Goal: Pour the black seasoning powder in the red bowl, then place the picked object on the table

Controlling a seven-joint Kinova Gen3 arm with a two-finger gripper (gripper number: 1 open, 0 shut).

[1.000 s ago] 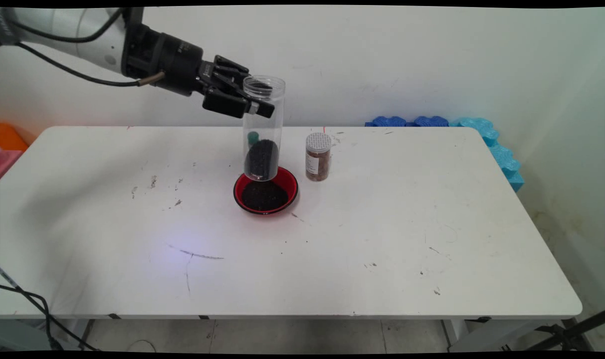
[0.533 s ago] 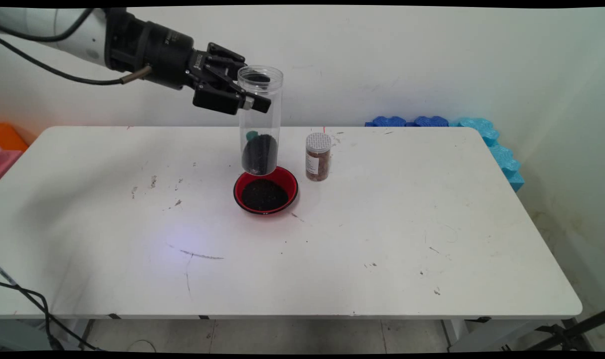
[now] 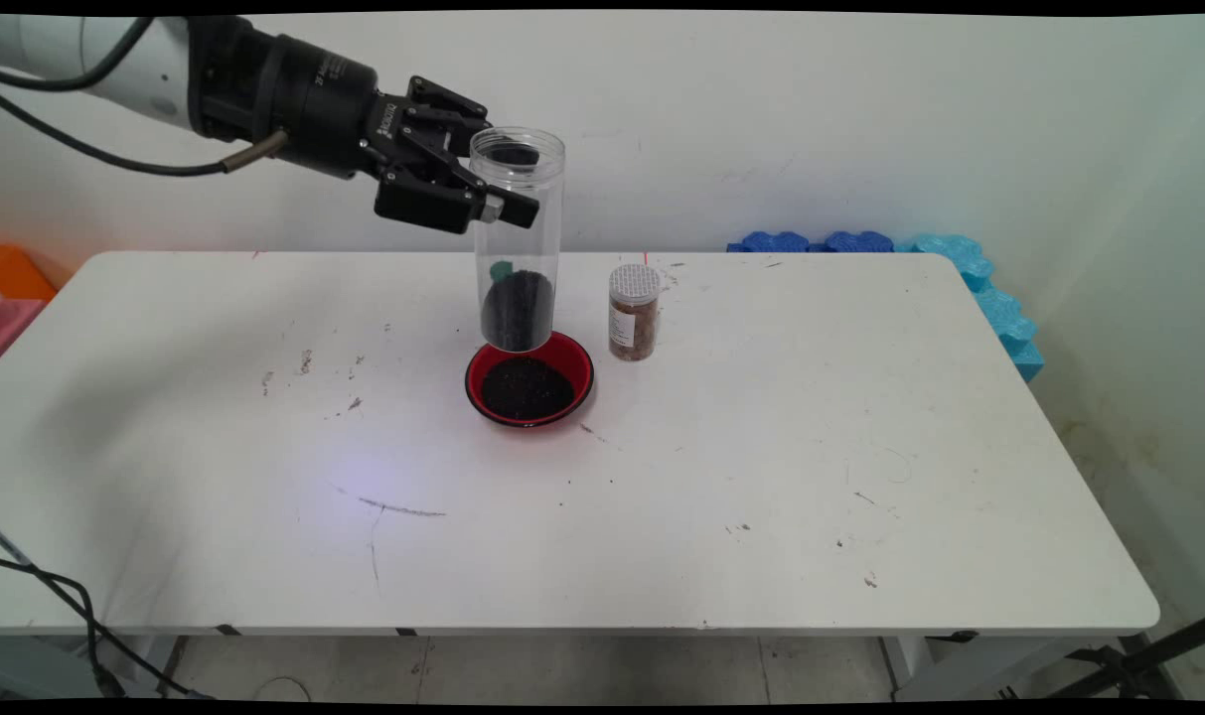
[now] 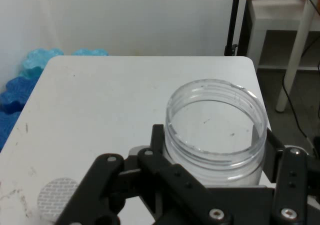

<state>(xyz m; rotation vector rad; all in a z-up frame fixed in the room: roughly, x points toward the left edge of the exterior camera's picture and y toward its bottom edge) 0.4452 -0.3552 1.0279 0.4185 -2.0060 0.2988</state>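
Claw [image 3: 508, 204] clamped on clear jar [image 3: 518, 238] near its open rim, held upright over red bowl [image 3: 528, 378] of dark grains; spice bottle [image 3: 633, 311] beside.

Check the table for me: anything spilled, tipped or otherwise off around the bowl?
Nothing stands out. The gripper holds the clear jar upright above the red bowl of dark grains; the small spice jar stands upright beside it.
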